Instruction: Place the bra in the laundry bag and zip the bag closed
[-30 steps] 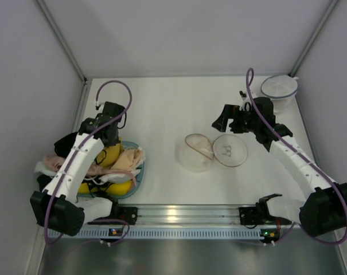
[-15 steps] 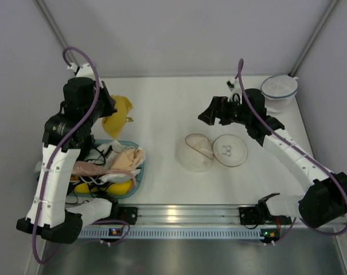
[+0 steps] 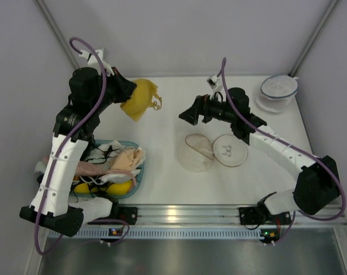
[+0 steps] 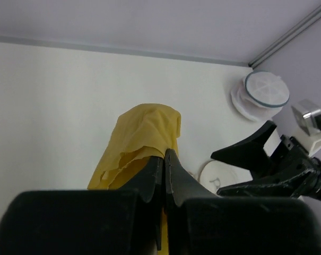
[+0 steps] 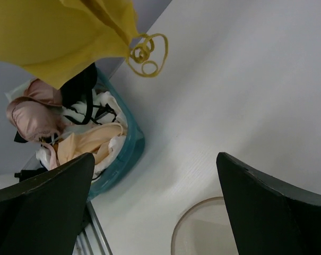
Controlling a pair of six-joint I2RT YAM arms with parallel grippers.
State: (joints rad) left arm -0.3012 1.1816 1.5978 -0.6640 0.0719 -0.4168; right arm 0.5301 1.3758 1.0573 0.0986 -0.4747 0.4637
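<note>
top view: the bra (image 3: 140,98), soft mustard fabric, is held in the air by the left gripper (image 3: 125,95), well to the left of the laundry bag (image 3: 195,156), probably for carrying to it; the bag, round white mesh with a tan rim, is laid open to receive it | left wrist: the jaws are seen clamped on a crumpled fold | right wrist: the right gripper (image 5: 155,159) is spread wide and empty, left of the bag, probably to take the hanging cloth

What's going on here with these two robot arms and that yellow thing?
The left gripper is shut on a yellow bra and holds it in the air over the far left of the table. The right gripper is open and points toward the bra, touching nothing. The round mesh laundry bag lies unzipped in the middle of the table, with the bra not yet in it. Other garments sit in a teal basket beside the left arm.
</note>
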